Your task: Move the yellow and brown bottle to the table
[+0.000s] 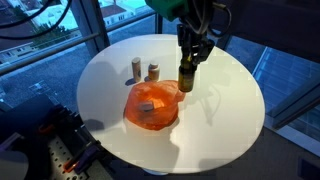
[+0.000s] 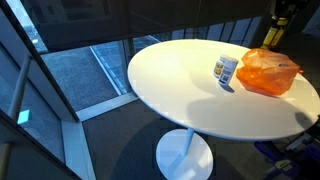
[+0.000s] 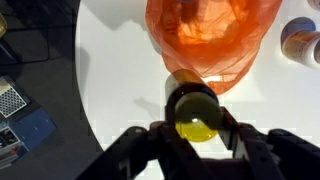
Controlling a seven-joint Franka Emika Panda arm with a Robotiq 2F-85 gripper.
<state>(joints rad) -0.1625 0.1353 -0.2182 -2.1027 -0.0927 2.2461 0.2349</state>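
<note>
Yellow and brown bottle (image 1: 187,79) in pincer (image 3: 198,130) beside bag (image 1: 152,106), bare table (image 1: 232,100) beyond.

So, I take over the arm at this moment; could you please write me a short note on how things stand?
Gripper: shut on the yellow and brown bottle, gripping it near its yellow cap, as the wrist view shows.
Bottle: upright, outside the orange translucent bag and close beside it, well above the round white table. Its base is clear of the tabletop.
Two pale small bottles stand apart, further back on the table.
Done: bottle brought over the table.
Left: lower it until it rests on the table, open the gripper, lift straight up, clear of the bag.
</note>
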